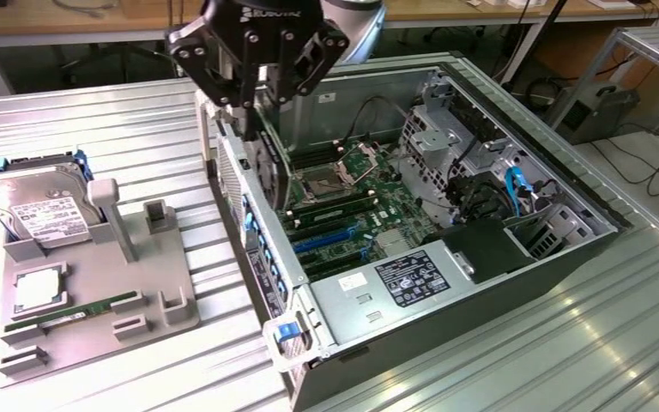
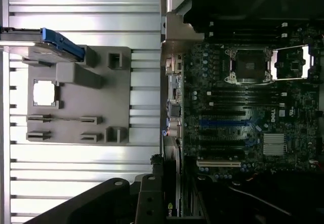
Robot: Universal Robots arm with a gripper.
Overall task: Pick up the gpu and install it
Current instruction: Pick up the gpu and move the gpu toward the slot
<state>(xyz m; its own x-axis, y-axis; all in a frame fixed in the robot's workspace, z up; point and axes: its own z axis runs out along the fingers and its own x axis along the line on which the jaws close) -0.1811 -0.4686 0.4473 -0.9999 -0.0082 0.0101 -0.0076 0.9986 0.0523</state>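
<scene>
gpu [image 1: 258, 163]: dark card with a silver edge, hanging on edge straight below the pincer; lifted clear of the tabletop, over the rear wall of the open computer case
Pincer [image 1: 255, 103]: clamped on the card's top edge, one finger on each flat face
Long axis: seems to run downward from the pincer rather than level; not certain
Wrist view: the card shows as a thin strip along the case's rear wall
Expansion slots [image 1: 329, 236]: blue and black, on the motherboard [image 1: 353, 206]; below the card and off toward the exterior view's right, not yet touched
Computer case [image 1: 535, 146]: lying on its side, open upward
Grey holder [image 1: 89, 318]: well apart on the tabletop [image 1: 479, 360], at the exterior view's left; carries a hard drive [image 1: 44, 215] and a RAM stick [image 1: 78, 311]
</scene>
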